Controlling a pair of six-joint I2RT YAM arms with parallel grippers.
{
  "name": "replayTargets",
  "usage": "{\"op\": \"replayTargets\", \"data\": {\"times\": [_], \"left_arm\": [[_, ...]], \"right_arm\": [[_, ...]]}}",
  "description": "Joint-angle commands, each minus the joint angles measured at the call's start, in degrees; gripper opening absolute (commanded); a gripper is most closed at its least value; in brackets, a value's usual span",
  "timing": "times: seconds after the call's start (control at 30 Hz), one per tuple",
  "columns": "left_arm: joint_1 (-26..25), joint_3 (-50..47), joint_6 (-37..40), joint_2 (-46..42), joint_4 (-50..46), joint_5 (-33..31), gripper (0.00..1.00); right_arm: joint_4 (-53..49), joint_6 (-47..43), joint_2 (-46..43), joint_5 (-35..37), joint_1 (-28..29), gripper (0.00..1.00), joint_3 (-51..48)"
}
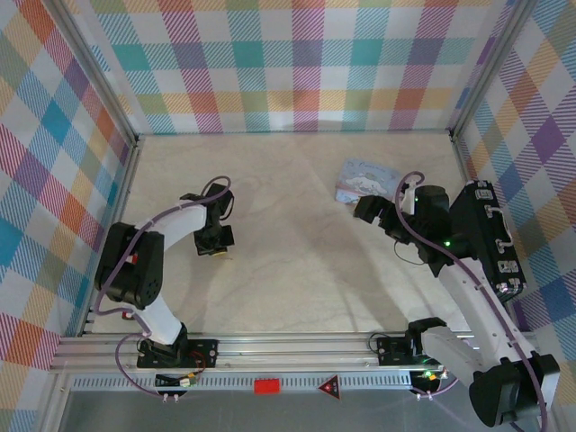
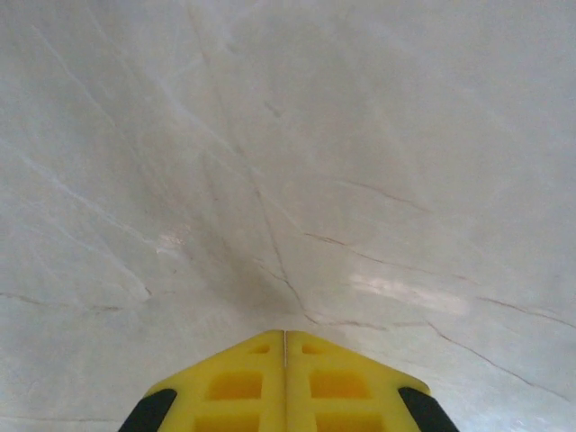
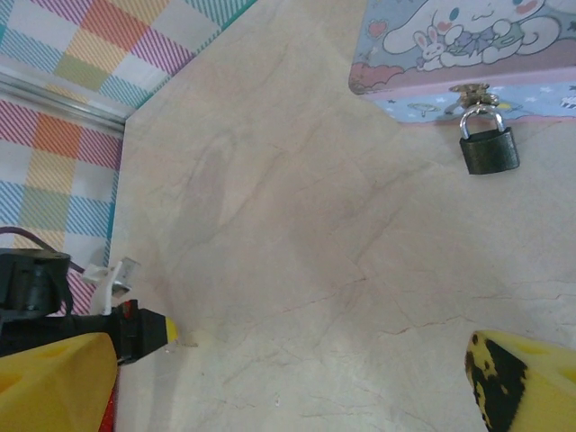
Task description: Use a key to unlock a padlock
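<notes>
Hanging from the tin (image 3: 450,45) is a boxy black padlock (image 3: 489,148).

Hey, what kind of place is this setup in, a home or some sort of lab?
Most likely a lab test cell for robots, not a home: a marble-look tabletop boxed in by plaid walls, with the left arm and right arm bolted along an aluminium rail at its near edge.
</notes>
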Motion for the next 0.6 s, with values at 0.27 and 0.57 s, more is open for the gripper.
{"op": "replayTargets", "data": {"times": [0.27,0.57], "left_arm": [[-10.41,5.55,6.53,-13.68,5.56,3.30,0.00],[-14.05,11.77,-2.36,-13.36,9.09,14.06,0.00]], "right_arm": [[17.33,-5.22,6.63,-3.72,13.83,1.00,-3.58],[31.88,-6.22,11.67,-6.89,20.51,0.96,-7.76]]}}
